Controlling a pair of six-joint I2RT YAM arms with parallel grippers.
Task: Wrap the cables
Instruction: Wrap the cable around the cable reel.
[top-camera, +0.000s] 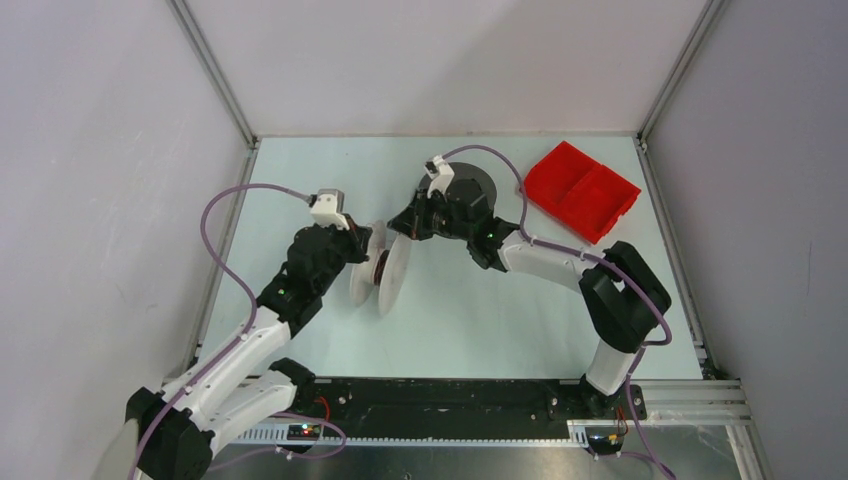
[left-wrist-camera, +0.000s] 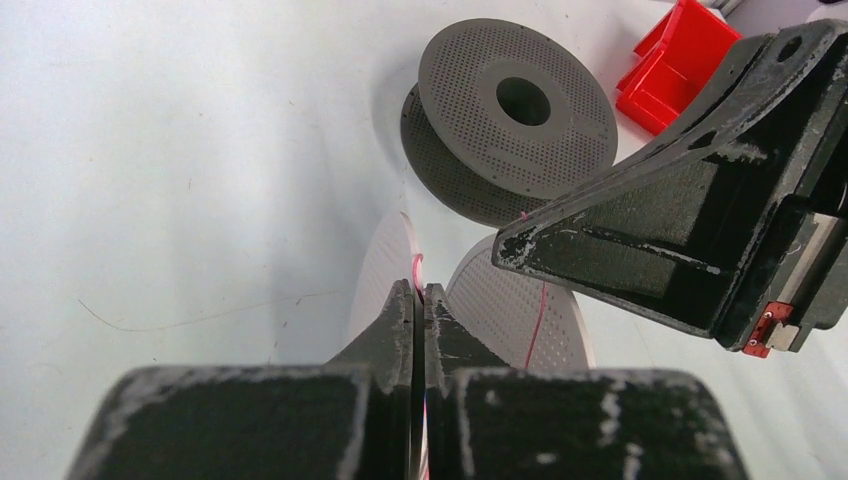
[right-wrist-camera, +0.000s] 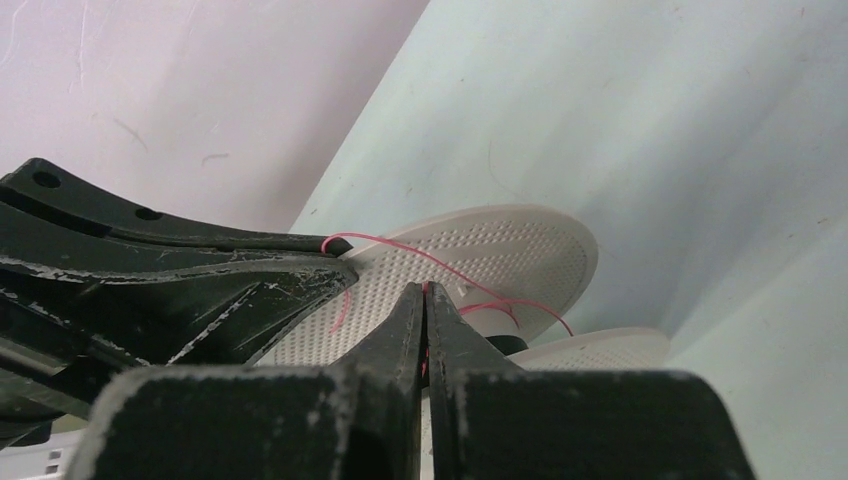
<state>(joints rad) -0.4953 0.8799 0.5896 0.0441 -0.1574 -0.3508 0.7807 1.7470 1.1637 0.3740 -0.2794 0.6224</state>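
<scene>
The white spool (top-camera: 382, 272) stands on its rim between the two arms, and its perforated flange (right-wrist-camera: 500, 255) shows in the lower middle of the right wrist view. A thin red cable (right-wrist-camera: 400, 247) runs from its hub across the flange to both grippers. My left gripper (left-wrist-camera: 420, 290) is shut with the red cable (left-wrist-camera: 417, 266) pinched between its tips, right over the spool's gap. My right gripper (right-wrist-camera: 425, 290) is also shut on that strand, and its tip (left-wrist-camera: 508, 245) is close beside the left one. The dark grey spool (left-wrist-camera: 510, 120) lies flat behind them, partly hidden under the right wrist (top-camera: 455, 195).
A red two-compartment tray (top-camera: 583, 190) sits at the back right. A loose hair-thin strand (left-wrist-camera: 200, 320) lies on the table to the left of the white spool. Grey walls enclose the table on three sides.
</scene>
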